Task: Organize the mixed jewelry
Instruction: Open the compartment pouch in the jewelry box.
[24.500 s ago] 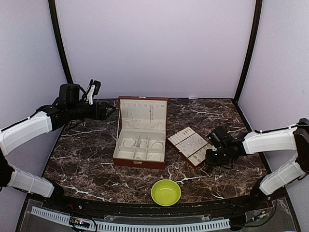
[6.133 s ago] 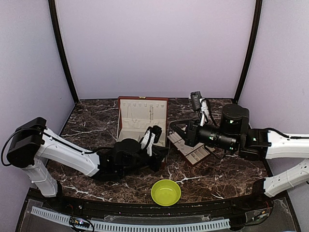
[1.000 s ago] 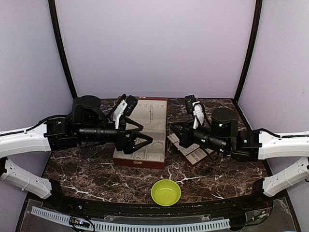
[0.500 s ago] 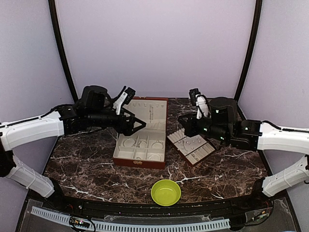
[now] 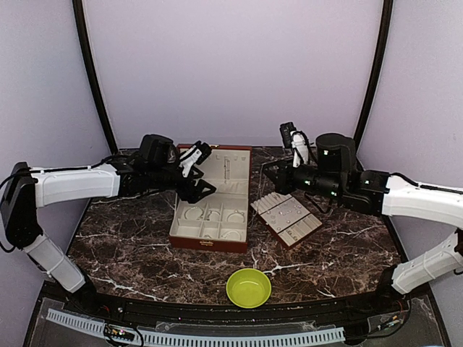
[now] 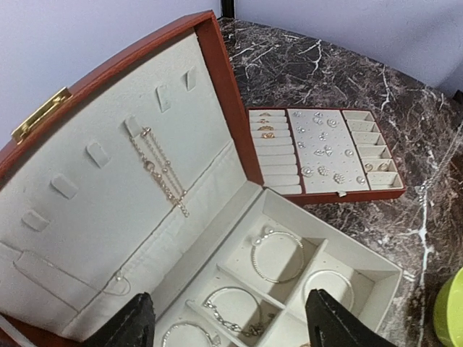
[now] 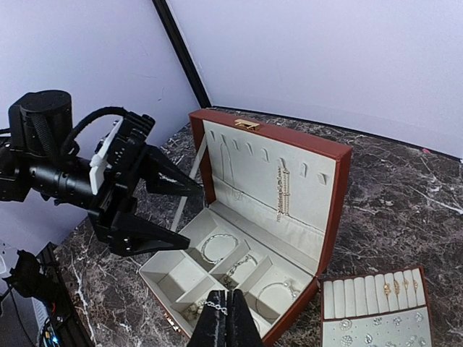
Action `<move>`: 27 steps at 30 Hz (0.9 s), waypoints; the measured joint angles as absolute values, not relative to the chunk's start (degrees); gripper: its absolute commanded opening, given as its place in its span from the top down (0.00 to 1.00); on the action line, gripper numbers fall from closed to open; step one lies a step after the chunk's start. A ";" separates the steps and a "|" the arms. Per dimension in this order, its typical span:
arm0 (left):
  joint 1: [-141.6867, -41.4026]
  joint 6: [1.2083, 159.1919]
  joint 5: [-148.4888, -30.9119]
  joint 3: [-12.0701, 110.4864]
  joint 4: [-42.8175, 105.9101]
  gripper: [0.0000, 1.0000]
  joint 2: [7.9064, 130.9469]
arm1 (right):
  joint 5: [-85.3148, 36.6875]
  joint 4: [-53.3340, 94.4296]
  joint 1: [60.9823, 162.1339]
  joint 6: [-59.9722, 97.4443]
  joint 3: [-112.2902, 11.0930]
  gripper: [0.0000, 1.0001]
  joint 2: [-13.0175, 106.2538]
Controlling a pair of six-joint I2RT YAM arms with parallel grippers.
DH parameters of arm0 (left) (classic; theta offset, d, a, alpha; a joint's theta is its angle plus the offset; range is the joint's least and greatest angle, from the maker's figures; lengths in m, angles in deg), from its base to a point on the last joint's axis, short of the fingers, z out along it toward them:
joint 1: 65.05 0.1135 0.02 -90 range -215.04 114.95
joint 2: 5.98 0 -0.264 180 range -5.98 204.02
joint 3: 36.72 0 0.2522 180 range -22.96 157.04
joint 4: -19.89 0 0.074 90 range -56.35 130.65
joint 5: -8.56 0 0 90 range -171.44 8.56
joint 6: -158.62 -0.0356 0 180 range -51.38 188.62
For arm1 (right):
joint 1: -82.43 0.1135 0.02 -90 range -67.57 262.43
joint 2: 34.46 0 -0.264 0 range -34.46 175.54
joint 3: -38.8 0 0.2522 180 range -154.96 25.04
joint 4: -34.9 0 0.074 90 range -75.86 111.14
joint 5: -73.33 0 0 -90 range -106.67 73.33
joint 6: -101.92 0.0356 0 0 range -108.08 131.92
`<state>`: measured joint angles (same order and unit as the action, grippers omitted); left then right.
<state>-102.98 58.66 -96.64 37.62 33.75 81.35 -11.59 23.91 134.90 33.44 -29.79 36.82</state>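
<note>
**Left claw point(image 6: 231, 327) gapes empty and hovers over the box point(image 5: 217, 173)**

A second ago the left claw hung higher over the box with its jaws spread. Now it has come down towards the box's left rear corner. Its jaws are still wide, with nothing between them.

The right claw point(image 7: 224, 322) is pinched tight, with a thin chain hanging from it. It has lifted off the tray point(image 5: 275, 210) and hangs above the tray's far end.

The other jewelry lies sorted:
- Thin silvery hoops point(image 6: 278, 254) rest in separate compartments in the box's bottom.
- Two fine chains point(image 6: 163, 170) hang on the lid lining.
- Tiny pale studs point(image 6: 322, 144) sit in the tray's padded rows, just beside the box on the marble table point(image 5: 130, 238).

The green bowl point(image 5: 248, 287) near the front edge looks empty.

The left arm seems to be reaching, not retreating. Nothing loose shows on the table, but the chain in the right claw is still to be put away. After that, what remains may be only closing the lid, if that is wanted.
</note>
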 measured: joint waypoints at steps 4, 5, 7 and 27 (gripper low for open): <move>-102.15 51.56 -95.90 37.44 29.01 0.20 85.37 | -12.49 24.54 134.90 34.10 -29.79 1.00 37.55; -101.86 50.05 -95.96 37.16 27.37 0.19 86.29 | -12.64 24.52 134.90 34.25 -29.81 1.00 37.59; -101.14 47.21 -95.98 36.74 23.80 0.18 88.04 | -12.66 24.15 134.90 34.31 -30.03 1.00 37.74; -99.83 29.94 -95.09 40.63 14.19 0.53 99.82 | -18.21 26.33 133.48 35.14 -32.72 1.00 40.76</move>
